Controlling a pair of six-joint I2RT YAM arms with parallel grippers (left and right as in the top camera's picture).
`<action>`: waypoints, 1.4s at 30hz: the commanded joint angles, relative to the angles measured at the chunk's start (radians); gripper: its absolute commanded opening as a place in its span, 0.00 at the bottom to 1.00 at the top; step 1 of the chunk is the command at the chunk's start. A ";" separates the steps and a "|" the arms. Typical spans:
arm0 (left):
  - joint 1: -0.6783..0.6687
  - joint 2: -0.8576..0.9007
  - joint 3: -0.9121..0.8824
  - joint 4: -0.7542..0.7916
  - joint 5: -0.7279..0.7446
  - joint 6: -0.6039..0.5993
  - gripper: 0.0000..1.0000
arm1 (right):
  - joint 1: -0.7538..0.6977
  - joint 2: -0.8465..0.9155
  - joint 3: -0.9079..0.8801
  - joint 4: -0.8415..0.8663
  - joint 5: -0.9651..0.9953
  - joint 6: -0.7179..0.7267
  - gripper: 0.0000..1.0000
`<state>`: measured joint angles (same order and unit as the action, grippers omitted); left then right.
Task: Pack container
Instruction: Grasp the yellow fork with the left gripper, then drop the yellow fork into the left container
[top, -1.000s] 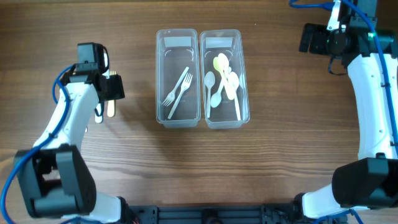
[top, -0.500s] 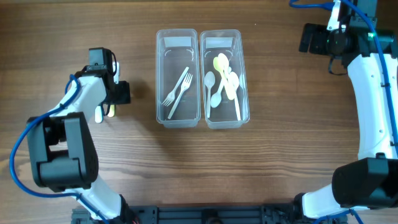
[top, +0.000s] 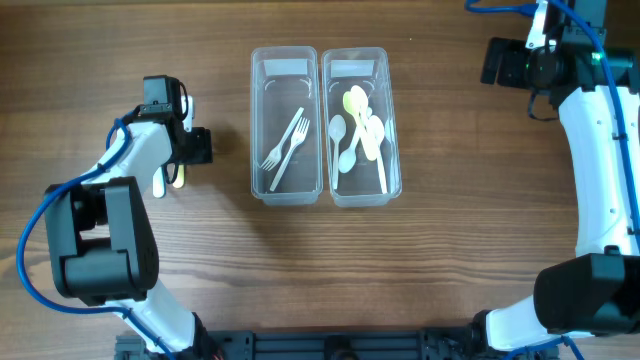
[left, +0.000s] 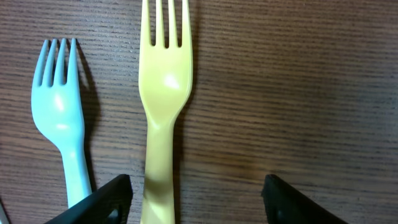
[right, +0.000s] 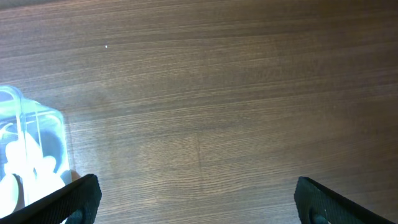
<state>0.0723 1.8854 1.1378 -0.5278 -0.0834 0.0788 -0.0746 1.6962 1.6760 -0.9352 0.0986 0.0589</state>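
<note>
Yellow fork (left: 165, 93) flat on worktop (left: 280, 93) left of fork tub (top: 286, 125), beside pale fork (left: 62, 118). Left claw (left: 194, 186) spread astride handle, nothing pinched. Right claw (right: 196, 186) spread, empty, right of fork tub. Fork likely light, stiff, slick: pinch across mid-handle.

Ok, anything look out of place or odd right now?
Only three loose utensils: a yellow fork, a pale blue fork and one more lie side by side on the table beneath the open left tool, outside both containers. Nothing spilled, tipped or damaged.
</note>
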 joint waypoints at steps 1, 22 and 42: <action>0.005 0.031 -0.008 0.016 0.012 0.027 0.72 | 0.003 0.008 0.000 0.003 0.014 -0.007 1.00; 0.005 0.085 -0.007 0.014 0.042 0.071 0.11 | 0.003 0.008 0.000 0.003 0.014 -0.006 1.00; -0.039 -0.278 0.135 -0.106 0.170 -0.068 0.04 | 0.003 0.008 0.000 0.003 0.014 -0.006 1.00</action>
<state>0.0669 1.6913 1.2552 -0.6231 -0.0139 0.0551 -0.0746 1.6958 1.6760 -0.9352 0.0986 0.0589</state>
